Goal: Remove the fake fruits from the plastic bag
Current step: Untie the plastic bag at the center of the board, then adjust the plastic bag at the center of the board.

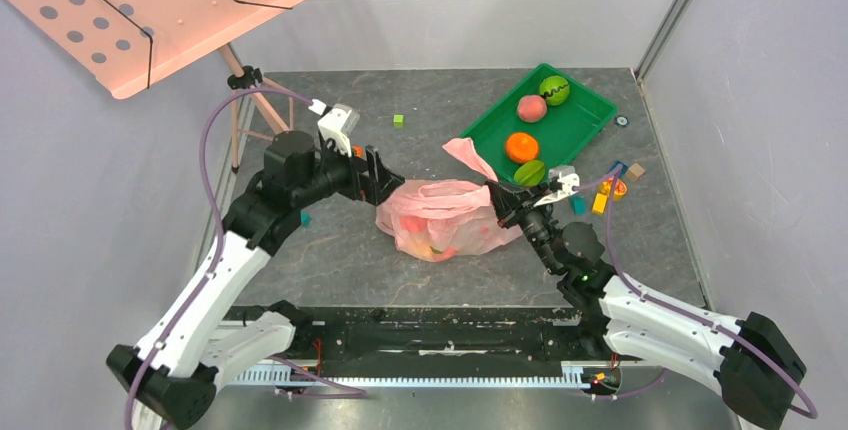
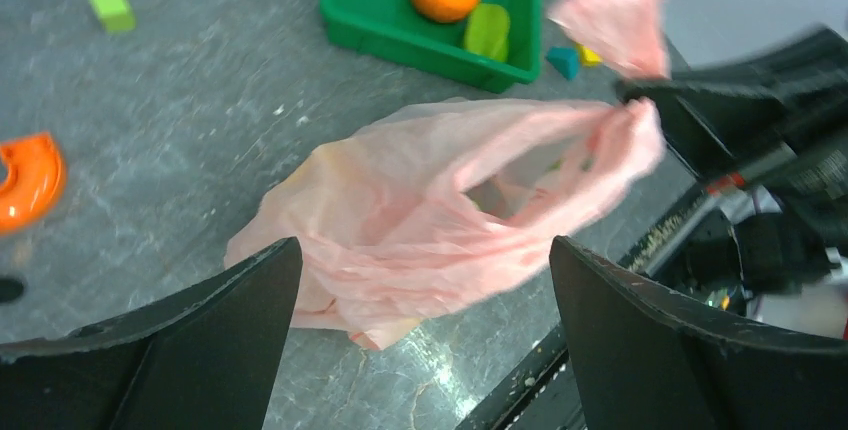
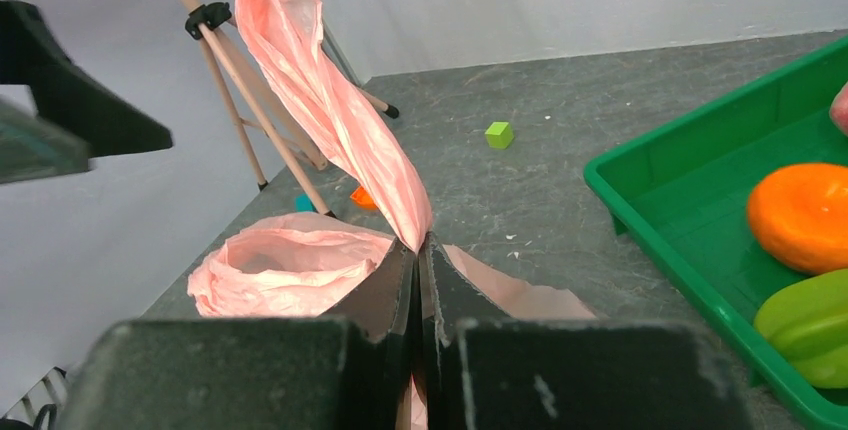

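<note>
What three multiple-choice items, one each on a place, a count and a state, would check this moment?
1. Where is the orange fruit?
A in the green tray
B on the music stand
C at the table's near edge

2. How many things lie in the tray?
A two
B four
C six

3. What is the right gripper doing?
A standing open above the tray
B shut on the plastic bag
C shut on an orange fruit

Answers:
1 A, it sits within the tray's walls.
2 B, green ball, peach, orange fruit, green fruit.
3 B, its jaws pinch the pink handle.
</note>
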Robot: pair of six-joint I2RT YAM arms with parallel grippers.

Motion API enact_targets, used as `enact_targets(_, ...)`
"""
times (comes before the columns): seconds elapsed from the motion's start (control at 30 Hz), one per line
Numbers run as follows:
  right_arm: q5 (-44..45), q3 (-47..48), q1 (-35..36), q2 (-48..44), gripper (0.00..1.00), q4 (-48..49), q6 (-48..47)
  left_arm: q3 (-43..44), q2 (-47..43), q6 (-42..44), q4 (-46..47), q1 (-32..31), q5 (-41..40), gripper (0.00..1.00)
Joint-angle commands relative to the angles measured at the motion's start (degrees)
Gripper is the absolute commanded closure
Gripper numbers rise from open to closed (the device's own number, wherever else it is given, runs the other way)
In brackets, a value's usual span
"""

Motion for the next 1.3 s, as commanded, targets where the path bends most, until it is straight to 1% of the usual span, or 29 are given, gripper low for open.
enact_targets(0.0,-0.57,4.67,-0.09,-0.16,1.00,-2.69,0.78,-1.13,-6.55,11.37,2.99,-5.70,-1.31,0.00)
enact_targets(0.1,-0.85,5.05,-0.09,-0.41,1.00,-3.00,0.56,-3.83,-9.24,16.33,5.46,-10.13,-1.26,0.00)
enact_targets(0.17,-1.03,5.36,-0.11,-0.38,1.00,-3.57,0.24,-8.07,-11.67,22.18,8.58,-12.71,-1.55,0.00)
enact_targets(0.2,-1.14,5.53,-0.09,-0.38,1.00,-3.93,0.17,-10.88,-13.30,24.27,10.77,-13.60,-2.17,0.00)
enact_targets(0.27,-1.69,5.88,-0.08,-0.40,1.00,-4.56,-0.25,-14.80,-16.04,27.13,14.65,-14.42,-5.84,0.00)
enact_targets(0.3,-1.98,6.09,-0.09,-0.38,1.00,-5.00,-0.32,-16.01,-17.30,29.54,15.62,-14.47,-5.37,0.00)
enact_targets(0.37,-2.46,6.42,-0.09,-0.22,1.00,-5.66,-0.73,-19.02,-18.85,38.72,15.87,-14.60,0.01,0.00)
enact_targets(0.4,-2.59,6.59,-0.09,-0.21,1.00,-5.89,-0.85,-20.00,-19.43,41.69,16.21,-14.76,1.32,0.00)
enact_targets(0.43,-2.74,6.72,-0.11,-0.13,1.00,-6.21,-0.96,-20.74,-19.63,43.15,16.74,-14.99,0.75,0.00)
enact_targets(0.53,-3.40,6.96,-0.07,-0.11,1.00,-6.71,-1.21,-21.01,-18.52,45.94,17.58,-15.27,-2.83,0.00)
enact_targets(0.67,-3.91,6.73,-0.09,0.07,1.00,-6.72,-1.17,-20.96,-15.51,50.57,18.17,-15.95,-2.76,0.00)
enact_targets(0.83,-3.89,6.17,-0.09,0.02,1.00,-6.58,-1.31,-19.64,-10.53,55.44,18.37,-17.31,-4.95,0.00)
enact_targets(1.03,-3.93,5.85,-0.09,-0.02,1.00,-6.28,-1.52,-17.27,-4.34,57.94,17.77,-19.54,-8.90,0.00)
enact_targets(1.07,-4.18,5.85,-0.09,0.04,1.00,-6.21,-1.55,-16.69,-3.45,58.01,17.78,-19.99,-10.39,0.01)
enact_targets(1.13,-4.33,5.70,-0.09,-0.13,1.00,-6.19,-1.60,-15.31,-1.68,57.08,17.75,-20.44,-13.35,0.08)
enact_targets(1.23,-4.16,5.02,-0.09,-0.36,1.00,-5.31,-1.39,-13.74,-0.53,55.91,17.44,-20.49,-14.55,0.28)
enact_targets(1.27,-4.11,4.82,-0.10,-0.38,1.00,-5.07,-1.16,-13.63,-0.55,55.41,17.95,-20.49,-14.81,0.33)
